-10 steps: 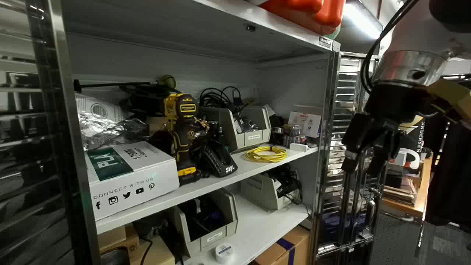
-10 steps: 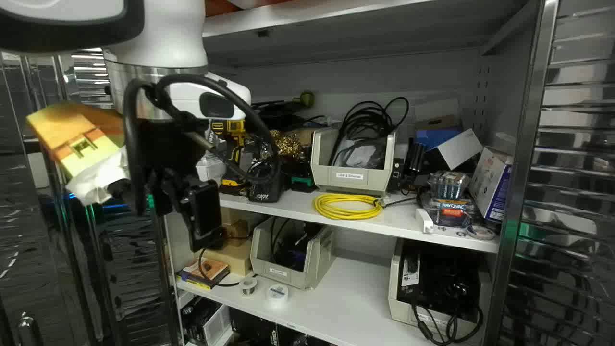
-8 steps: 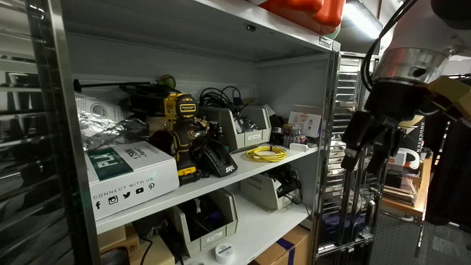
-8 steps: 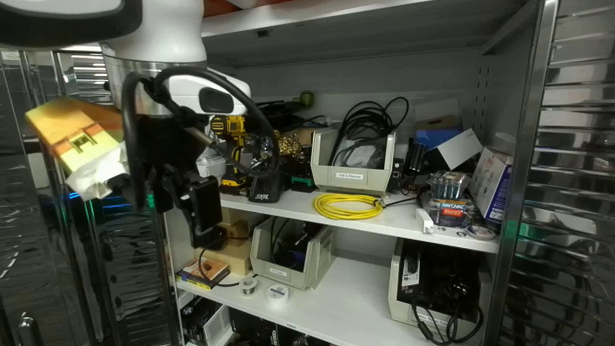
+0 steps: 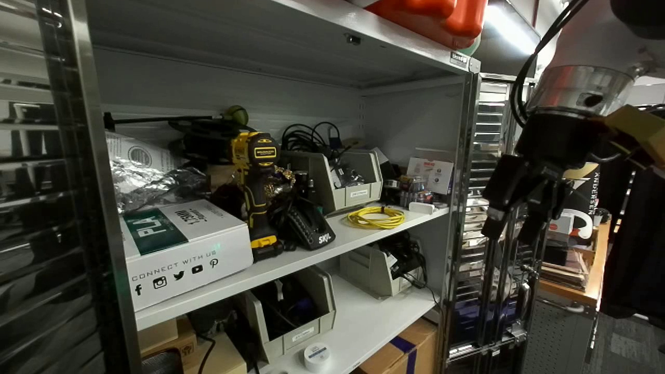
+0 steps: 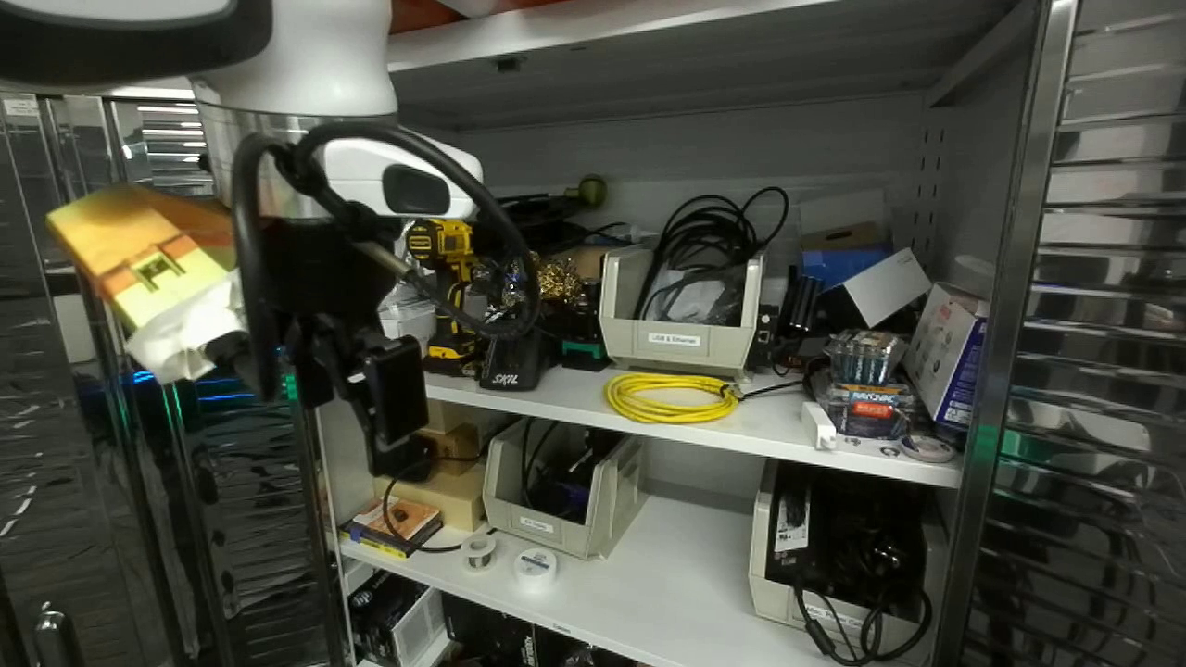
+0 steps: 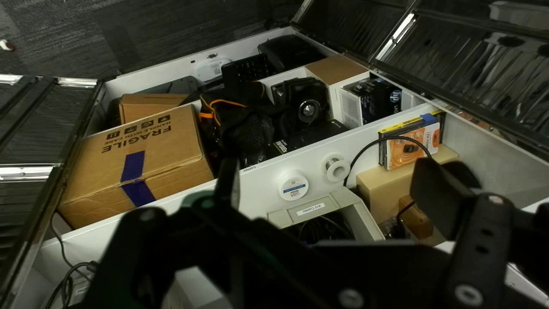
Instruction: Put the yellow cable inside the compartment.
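In an exterior view, the black two-fingered gripper (image 5: 510, 232) sits slightly higher than before, wide and empty. In an exterior view, the coiled bright-yellow cable (image 6: 669, 414) lies unmoved near the front edge of the white shelf surface (image 6: 774, 424). The wrist view lacks it; grasping probably awaits.

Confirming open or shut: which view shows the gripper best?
The wrist view. The gripper is closest there, and its fingers, though dark and slightly blurred, stand clearly apart. Both exterior views show it smaller, pointing roughly downward and seen obliquely, so the gap is probably harder to judge.
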Tool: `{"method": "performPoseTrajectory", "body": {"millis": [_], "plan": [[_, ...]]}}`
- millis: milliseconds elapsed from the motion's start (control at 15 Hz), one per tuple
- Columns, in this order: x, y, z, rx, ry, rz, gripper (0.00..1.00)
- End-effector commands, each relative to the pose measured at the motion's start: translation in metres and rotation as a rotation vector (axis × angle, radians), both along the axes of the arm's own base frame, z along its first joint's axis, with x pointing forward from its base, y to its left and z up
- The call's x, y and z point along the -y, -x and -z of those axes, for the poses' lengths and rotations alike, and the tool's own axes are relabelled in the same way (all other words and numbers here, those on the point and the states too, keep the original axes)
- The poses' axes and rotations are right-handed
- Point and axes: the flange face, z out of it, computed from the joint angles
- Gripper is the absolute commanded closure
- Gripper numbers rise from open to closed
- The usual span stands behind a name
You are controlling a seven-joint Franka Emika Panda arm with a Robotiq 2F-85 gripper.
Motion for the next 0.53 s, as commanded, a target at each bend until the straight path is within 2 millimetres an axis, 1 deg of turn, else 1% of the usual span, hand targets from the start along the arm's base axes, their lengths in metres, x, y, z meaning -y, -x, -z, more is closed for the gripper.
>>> {"method": "performPoseTrajectory", "body": {"millis": [0,267,467], "plan": [[0.004,-0.013,-0.001,0.004,-0.006,0.014,0.00],[0.014,-0.052,0.004,0.043,-0.002,0.074,0.00],[0.019,-0.091,0.013,0.068,0.010,0.111,0.00]]}}
